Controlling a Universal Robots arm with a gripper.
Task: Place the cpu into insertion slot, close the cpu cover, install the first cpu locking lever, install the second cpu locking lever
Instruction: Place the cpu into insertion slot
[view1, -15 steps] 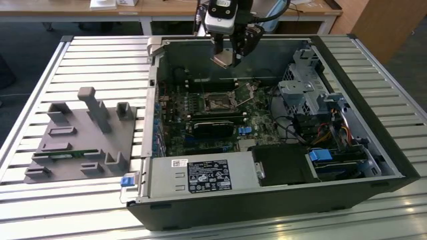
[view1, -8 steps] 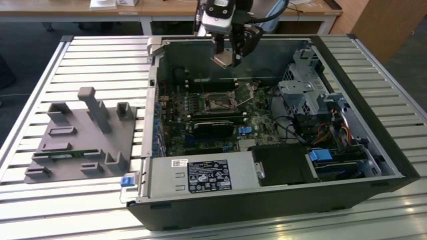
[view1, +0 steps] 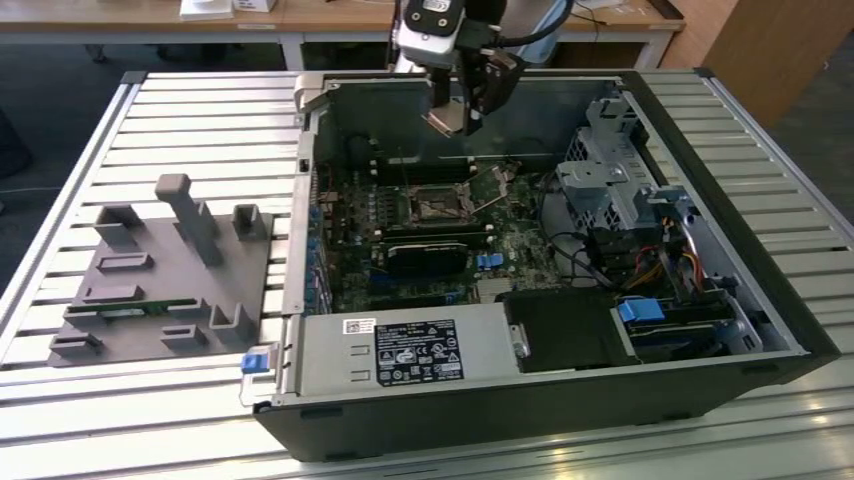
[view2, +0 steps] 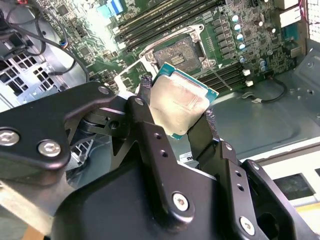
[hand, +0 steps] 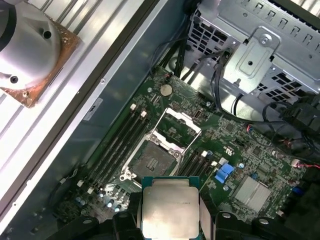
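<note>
My gripper (view1: 451, 118) hangs above the open computer case, shut on the cpu (view1: 447, 123). In both wrist views the cpu (view2: 180, 100) (hand: 169, 212) is a silver-faced square chip clamped by its edges between the black fingers (view2: 150, 130). Below it on the green motherboard lies the insertion slot (hand: 153, 161) (view2: 181, 52) (view1: 434, 206), dark in its centre and with nothing in it. The cpu cover (hand: 178, 125) is a silver frame swung up off the slot. The cpu is clearly above the slot and not touching it.
Long black memory slots (hand: 117, 142) flank the socket. A metal drive cage (view1: 614, 180) with cables stands at the exterior view's right, and a power supply (view1: 387, 352) sits at the case front. A grey fixture tray (view1: 160, 280) lies on the table at the left.
</note>
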